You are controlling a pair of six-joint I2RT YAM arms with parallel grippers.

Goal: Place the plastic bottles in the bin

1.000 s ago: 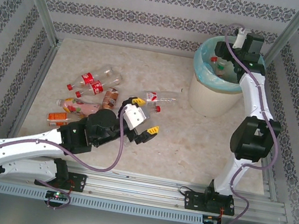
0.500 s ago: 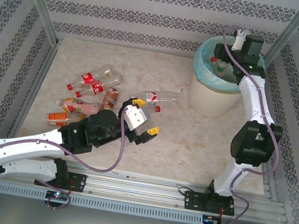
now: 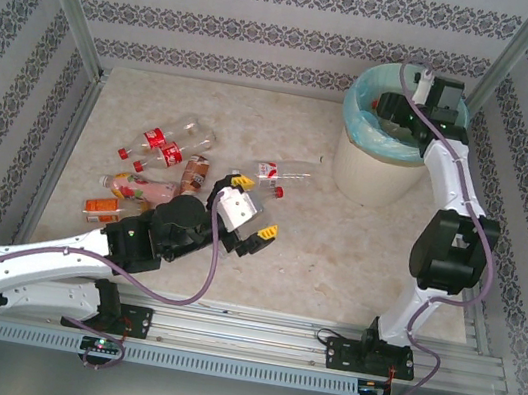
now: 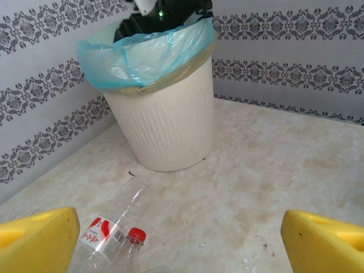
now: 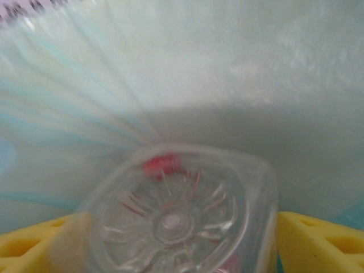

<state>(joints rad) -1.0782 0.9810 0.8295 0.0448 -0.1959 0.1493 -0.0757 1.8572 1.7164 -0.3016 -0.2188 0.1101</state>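
My right gripper [image 5: 177, 242] is down inside the bin [image 3: 374, 175], opening around a clear plastic bottle [image 5: 179, 213] whose ribbed base faces the camera, with red showing through it. The turquoise liner [image 5: 187, 68] rises behind it. From above, the right gripper [image 3: 394, 108] sits within the liner rim. My left gripper [image 3: 260, 207] hovers open over the table with nothing between its yellow fingers [image 4: 37, 242]. A clear bottle with a red and white label [image 4: 108, 227] lies just ahead of it, with a red cap [image 4: 135, 235] beside it. Several more bottles [image 3: 163, 165] lie in a heap to the left.
The cream bin [image 4: 165, 125] stands in the far right corner against patterned walls [image 3: 271, 32]. Metal frame posts [image 3: 68, 8] edge the marble table [image 3: 336, 250]. One bottle [image 3: 283, 172] lies apart between the heap and the bin.
The right gripper has sunk lower into the bin with its bottle. The left arm has barely moved.
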